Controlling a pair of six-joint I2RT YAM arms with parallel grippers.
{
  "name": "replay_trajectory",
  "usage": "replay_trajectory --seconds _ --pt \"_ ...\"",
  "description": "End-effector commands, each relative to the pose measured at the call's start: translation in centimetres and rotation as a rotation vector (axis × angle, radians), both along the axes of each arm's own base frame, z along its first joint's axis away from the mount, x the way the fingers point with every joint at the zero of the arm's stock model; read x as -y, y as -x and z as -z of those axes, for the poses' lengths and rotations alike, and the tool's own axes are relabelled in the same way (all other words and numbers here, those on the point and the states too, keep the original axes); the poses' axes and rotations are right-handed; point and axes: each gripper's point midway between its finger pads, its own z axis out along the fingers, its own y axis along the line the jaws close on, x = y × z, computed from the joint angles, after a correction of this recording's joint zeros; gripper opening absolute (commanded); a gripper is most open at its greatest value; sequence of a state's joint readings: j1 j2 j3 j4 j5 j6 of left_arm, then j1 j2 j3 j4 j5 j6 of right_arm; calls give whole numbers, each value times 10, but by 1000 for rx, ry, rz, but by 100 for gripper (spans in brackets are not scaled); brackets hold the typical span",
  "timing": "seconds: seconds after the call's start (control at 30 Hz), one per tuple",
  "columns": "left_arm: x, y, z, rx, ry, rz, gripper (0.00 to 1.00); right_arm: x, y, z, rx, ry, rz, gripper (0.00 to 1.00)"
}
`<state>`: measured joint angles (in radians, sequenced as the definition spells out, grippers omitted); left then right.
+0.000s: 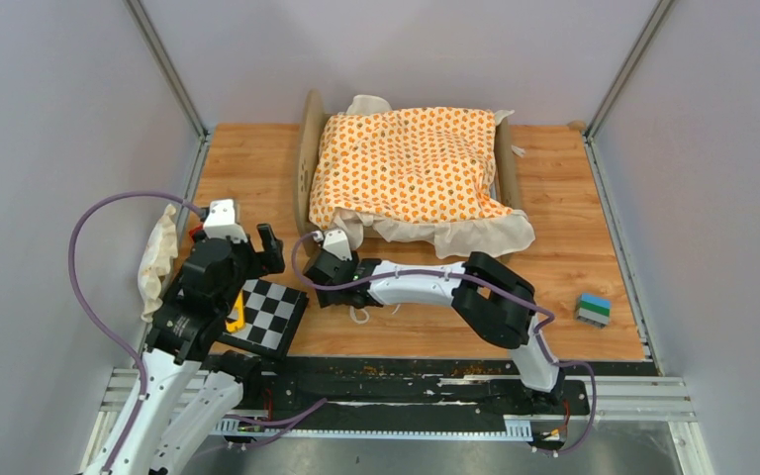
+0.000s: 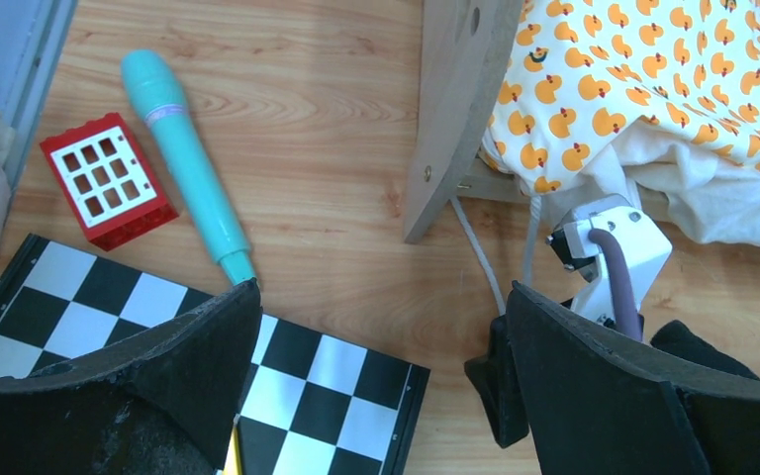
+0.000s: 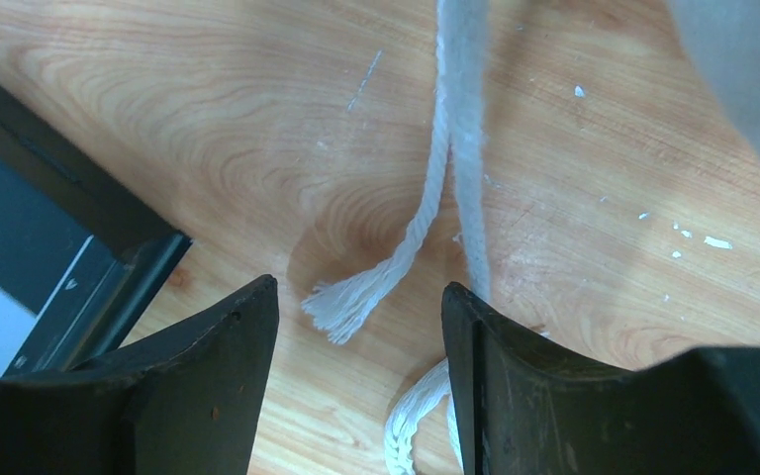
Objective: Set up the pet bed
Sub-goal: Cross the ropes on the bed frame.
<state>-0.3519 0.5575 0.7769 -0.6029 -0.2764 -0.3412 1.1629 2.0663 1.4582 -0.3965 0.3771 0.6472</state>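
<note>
The pet bed (image 1: 307, 163) stands at the back middle, and its light-wood end boards show on both sides. The orange-patterned cushion (image 1: 406, 163) lies over it and hides the striped base; its cream edge hangs over the front. My left gripper (image 1: 262, 252) is open and empty above the table, left of the bed. In the left wrist view the left end board (image 2: 455, 109) and the cushion (image 2: 653, 79) lie ahead. My right gripper (image 1: 319, 285) is open, low over the table by the bed's front left corner. A white rope tie (image 3: 435, 188) with a frayed end lies between its jaws (image 3: 356, 317), ungripped.
A checkerboard plate (image 1: 269, 312) lies under the left gripper. A teal pen (image 2: 183, 163) and a red grid block (image 2: 107, 180) lie beside it. A small white pillow (image 1: 158, 257) sits against the left wall. A blue-green block (image 1: 594, 309) lies at the right.
</note>
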Motion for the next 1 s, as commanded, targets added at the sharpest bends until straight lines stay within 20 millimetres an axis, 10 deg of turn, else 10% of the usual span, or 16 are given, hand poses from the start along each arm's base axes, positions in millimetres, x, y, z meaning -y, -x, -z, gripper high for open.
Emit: replay_trajectory --seconds 0.0,0.27,0.5,0.97 --pt "-14 2 -11 53 -13 -64 100 2 -15 11 14 52 64 61" --pt "-21 8 -20 103 3 -95 100 15 -14 30 -1 135 79 45" --pt "-13 10 -17 83 29 -56 100 21 6 38 -55 111 9 1" --pt "47 22 42 -96 334 109 84 4 57 -39 -41 -256 -318 0"
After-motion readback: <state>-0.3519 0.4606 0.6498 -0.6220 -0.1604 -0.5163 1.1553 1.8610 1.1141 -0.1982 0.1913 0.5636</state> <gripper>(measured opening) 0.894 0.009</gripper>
